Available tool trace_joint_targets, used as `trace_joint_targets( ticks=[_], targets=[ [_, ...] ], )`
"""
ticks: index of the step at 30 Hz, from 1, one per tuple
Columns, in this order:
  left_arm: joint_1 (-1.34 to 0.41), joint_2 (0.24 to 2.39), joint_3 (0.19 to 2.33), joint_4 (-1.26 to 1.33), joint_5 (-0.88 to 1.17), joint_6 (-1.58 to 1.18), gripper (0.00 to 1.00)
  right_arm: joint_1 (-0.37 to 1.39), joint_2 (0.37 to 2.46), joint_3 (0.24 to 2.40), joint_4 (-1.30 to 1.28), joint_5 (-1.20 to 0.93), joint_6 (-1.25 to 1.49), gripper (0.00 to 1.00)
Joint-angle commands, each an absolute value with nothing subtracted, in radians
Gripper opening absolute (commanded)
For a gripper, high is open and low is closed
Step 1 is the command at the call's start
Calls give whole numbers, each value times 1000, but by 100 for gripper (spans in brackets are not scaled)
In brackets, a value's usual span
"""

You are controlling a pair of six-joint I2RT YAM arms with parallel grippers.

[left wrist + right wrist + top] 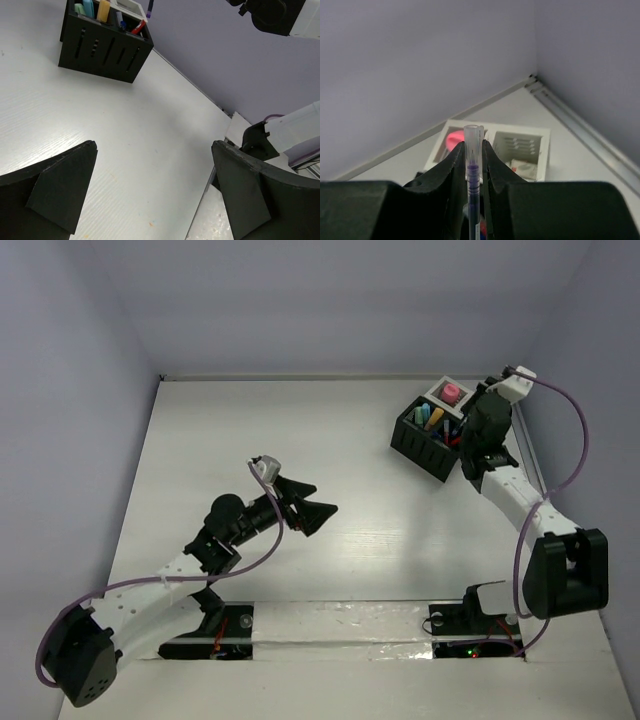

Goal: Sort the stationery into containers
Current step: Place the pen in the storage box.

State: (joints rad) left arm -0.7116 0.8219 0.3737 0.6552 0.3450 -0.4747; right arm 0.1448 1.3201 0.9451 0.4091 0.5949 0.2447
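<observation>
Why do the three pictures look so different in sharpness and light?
Top external view: soft, even light, no hard shadows. Left wrist view: organizer crisp, left gripper looms dark at the edges. Right wrist view: pen sharp up close, white section behind slightly softer.

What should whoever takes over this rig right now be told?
Left tool: open, empty, over bare table.
Right tool: shut on a pen, held upright above the organizer.
Done: markers and pink bottle are in the organizer.
Left: lower the pen into a compartment and release. No other loose stationery shows in the top view.
</observation>
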Motion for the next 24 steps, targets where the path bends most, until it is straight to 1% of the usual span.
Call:
trace_joint_targets(
  ticks=[1,2,8,12,17,20,21,23,24],
  targets=[
    [-716,796,351,709,296,-437,99,147,1373,956,659,707,36,0],
    [-716,792,348,706,288,-436,99,147,1406,936,754,687,-35,0],
    [-716,775,344,689,256,-436,99,147,1525,907,882,666,-90,0],
    [-716,792,348,695,261,-436,99,147,1565,893,894,637,-75,0],
    [-716,804,354,692,262,-436,99,147,1546,799,908,594,-2,0],
    [-716,801,353,693,255,-436,99,147,1516,738,926,563,54,22],
    [-716,802,353,693,249,-439,99,147,1506,724,934,557,55,40],
    [-716,801,353,693,245,-442,99,156,1465,706,930,545,72,60],
    [-716,801,353,690,242,-445,99,156,1448,707,913,517,83,78]
  ],
)
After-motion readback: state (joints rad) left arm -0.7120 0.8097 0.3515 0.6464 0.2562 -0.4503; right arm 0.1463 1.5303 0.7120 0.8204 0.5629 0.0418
